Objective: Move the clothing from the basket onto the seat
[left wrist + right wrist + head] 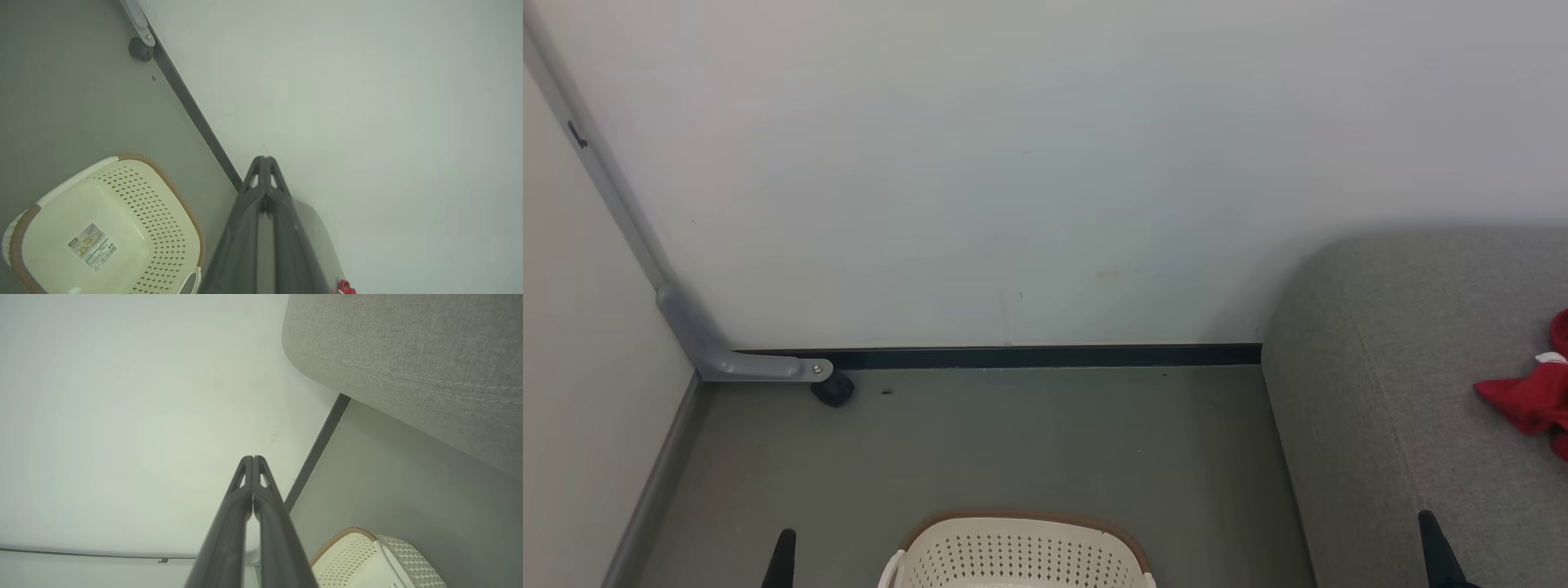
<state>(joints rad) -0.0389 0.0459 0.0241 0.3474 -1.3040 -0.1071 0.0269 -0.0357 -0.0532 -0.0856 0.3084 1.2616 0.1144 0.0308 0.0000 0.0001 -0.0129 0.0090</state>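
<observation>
Basket [1021, 555] on floor, 6 o'clock. Red clothing [1531, 396] lies on seat [1405, 367], 3 o'clock. Left gripper [265, 160], right gripper [252, 458]: jaws clenched together, grasping nothing.

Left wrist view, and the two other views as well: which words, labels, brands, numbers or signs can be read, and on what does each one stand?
Sticker on the inside floor of the basket: several printed lines, a small picture and a barcode; all of it is too small and blurred to read.
Other texts: none can be read in any of the three views.
</observation>
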